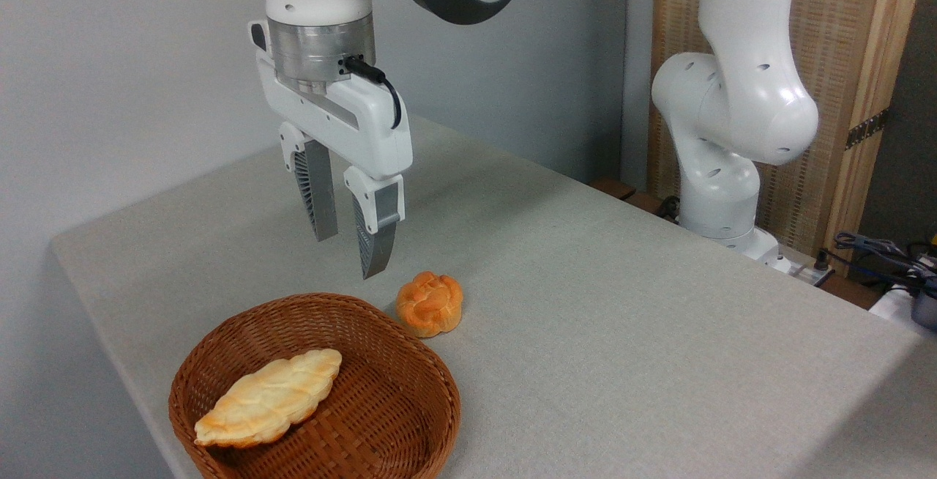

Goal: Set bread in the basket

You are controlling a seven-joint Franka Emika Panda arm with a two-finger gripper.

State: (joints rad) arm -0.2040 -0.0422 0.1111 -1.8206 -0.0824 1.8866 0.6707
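Cut off by the bottom edge: the near rim of the basket (219,347). Lost past the top edge: the upper links of the arm (739,91). Cropped at the right edge and too tangled to tell apart: cables (882,248), beside a small grey object (924,309) impossible to identify.

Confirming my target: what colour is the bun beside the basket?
Orange-golden, with a knotted top; the bun shows clearly in the fixed camera view.

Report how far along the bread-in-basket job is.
Done: only the pale loaf lies in the basket. In hand: nothing; the gripper hangs open and empty above the table, up and left of the bun. Left: the bun sits on the cloth just outside the basket's rim, to be grasped, lifted and placed inside.
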